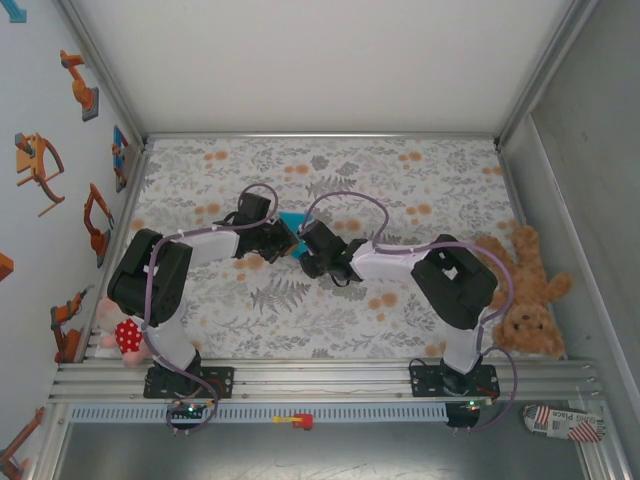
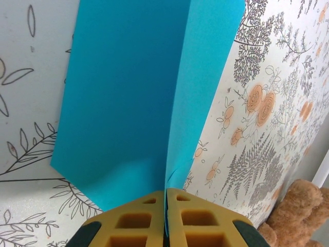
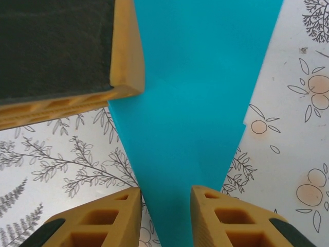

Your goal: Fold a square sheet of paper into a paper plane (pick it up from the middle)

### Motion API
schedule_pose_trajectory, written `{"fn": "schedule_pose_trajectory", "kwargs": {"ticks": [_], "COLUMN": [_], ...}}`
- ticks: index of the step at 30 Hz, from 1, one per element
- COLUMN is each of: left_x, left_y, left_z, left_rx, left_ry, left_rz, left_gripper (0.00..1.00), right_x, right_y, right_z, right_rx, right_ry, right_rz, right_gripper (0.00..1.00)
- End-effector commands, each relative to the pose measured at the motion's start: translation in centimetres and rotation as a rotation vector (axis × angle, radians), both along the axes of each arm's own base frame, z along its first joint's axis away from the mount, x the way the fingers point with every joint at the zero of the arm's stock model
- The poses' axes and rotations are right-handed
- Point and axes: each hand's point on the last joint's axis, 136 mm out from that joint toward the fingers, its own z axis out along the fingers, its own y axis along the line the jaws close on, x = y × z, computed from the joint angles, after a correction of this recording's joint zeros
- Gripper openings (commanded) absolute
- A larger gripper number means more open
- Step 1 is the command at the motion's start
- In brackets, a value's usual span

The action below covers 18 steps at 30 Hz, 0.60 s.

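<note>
paper [image 2: 128,103] tight in l gripper [image 2: 165,193], also btwn parted jaws of r gripper [image 3: 165,198]

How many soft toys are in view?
2: a brown teddy bear on the far right side, and a pink and red toy on the far left side. Others may be hidden.
</note>
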Motion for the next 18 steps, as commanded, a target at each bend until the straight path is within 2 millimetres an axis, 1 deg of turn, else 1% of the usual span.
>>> {"fn": "schedule_pose_trajectory", "kwargs": {"ticks": [1,7,12,18], "left_x": [0.3,0.6,0.9,1.1], "left_y": [-0.4,-0.2,0.6,0.8], "left_z": [1.3,1.5,1.4,1.2], "left_rx": [-0.021,-0.03,-0.03,-0.026], "left_ry": [-0.003,-0.003,-0.003,0.0], "left_rz": [0.007,0.012,0.022,0.024], "left_gripper": [0.1,0.13,0.14,0.08], "right_x": [0.5,0.4,0.3,0.3], "right_y": [-0.2,-0.6,-0.9,-0.9], "right_z": [-0.2,-0.3,-0.3,-0.4], "right_rx": [-0.045,-0.062,-0.074,-0.082], "right_ry": [-0.031,-0.033,-0.038,-0.041], "right_rz": [0.004,0.006,0.011,0.019], "right_gripper": [0.28,0.23,0.2,0.21]}}
